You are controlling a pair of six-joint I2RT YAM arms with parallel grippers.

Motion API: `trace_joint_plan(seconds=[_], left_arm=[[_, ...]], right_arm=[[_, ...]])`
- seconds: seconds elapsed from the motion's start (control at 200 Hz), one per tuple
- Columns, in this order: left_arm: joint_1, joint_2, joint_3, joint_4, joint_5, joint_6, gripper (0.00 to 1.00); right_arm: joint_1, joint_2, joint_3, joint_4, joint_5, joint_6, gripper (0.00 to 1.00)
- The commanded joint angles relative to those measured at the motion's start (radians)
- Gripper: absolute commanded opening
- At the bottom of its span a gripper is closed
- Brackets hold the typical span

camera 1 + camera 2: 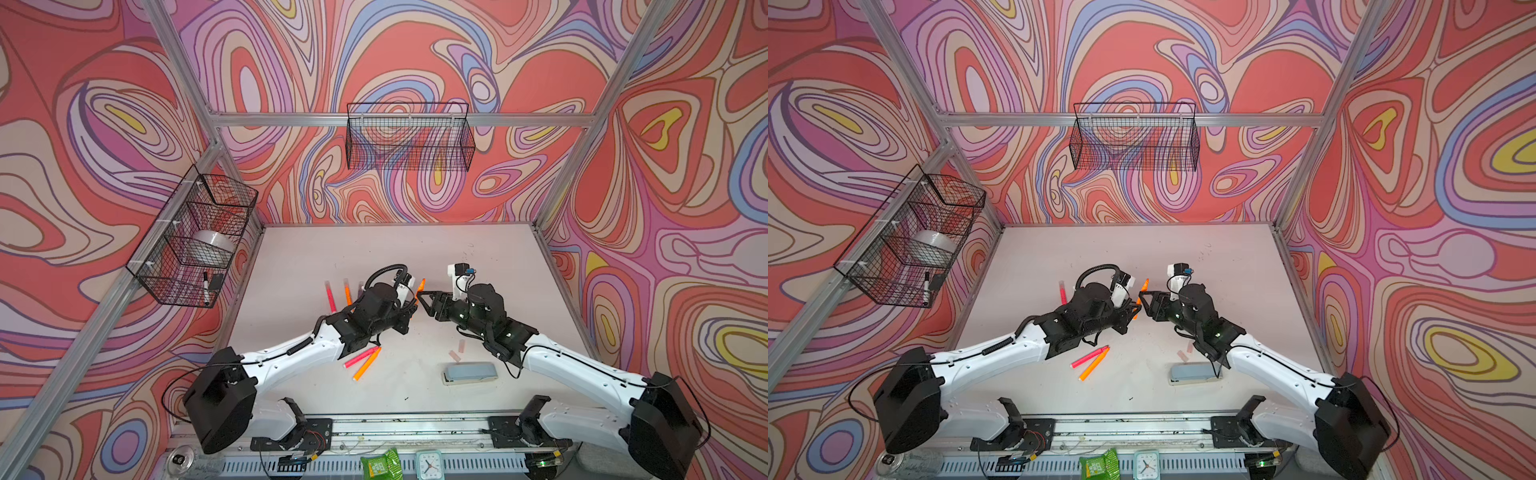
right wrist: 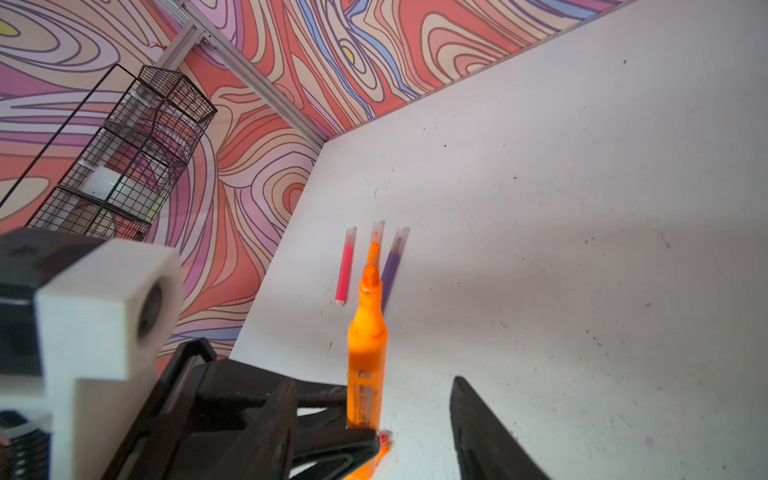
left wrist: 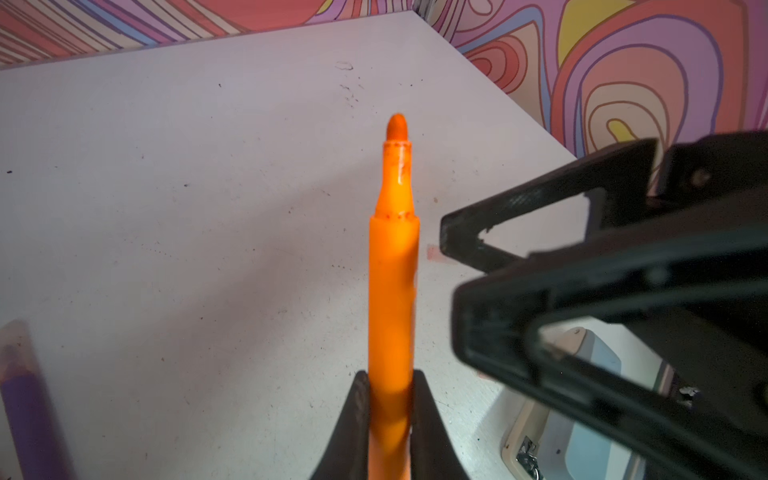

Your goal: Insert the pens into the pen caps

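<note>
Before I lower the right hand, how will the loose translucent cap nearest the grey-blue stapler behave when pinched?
The short translucent pink plastic cap lies on its side on the smooth white table: round, so probably apt to roll. Small and hollow-looking, it is likely light and may skid away.

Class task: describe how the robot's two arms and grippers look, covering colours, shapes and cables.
The left arm and right arm have white moulded shells, black joints and boxy black base housings. The left arm carries a coiled black cable and a ribbed black hose. The left gripper and right gripper are black, with tapering triangular-framed jaws.
</note>
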Motion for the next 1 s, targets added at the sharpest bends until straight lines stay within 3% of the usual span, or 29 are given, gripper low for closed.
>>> trace_joint_plan(seconds=[0.0,0.315,0.791,0.991], left_arm=[[-0.03,-0.041,-0.021,0.049,0.016,0.045,0.05],[-0.045,-0.034,-0.013,0.047,0.034,0.046,0.05],[-0.048,0.015,0.014,0.028,0.042,0.039,0.05],[-0.047,0.01,0.012,0.029,0.039,0.035,0.05]], right_arm=[[-0.004,0.026,-0.008,0.041,-0.04,0.011,0.59],[-0.004,0.047,-0.004,0.056,-0.043,0.01,0.41],[-0.004,0.032,-0.006,0.05,-0.035,0.003,0.41],[-0.004,0.044,-0.007,0.057,-0.047,0.01,0.2]])
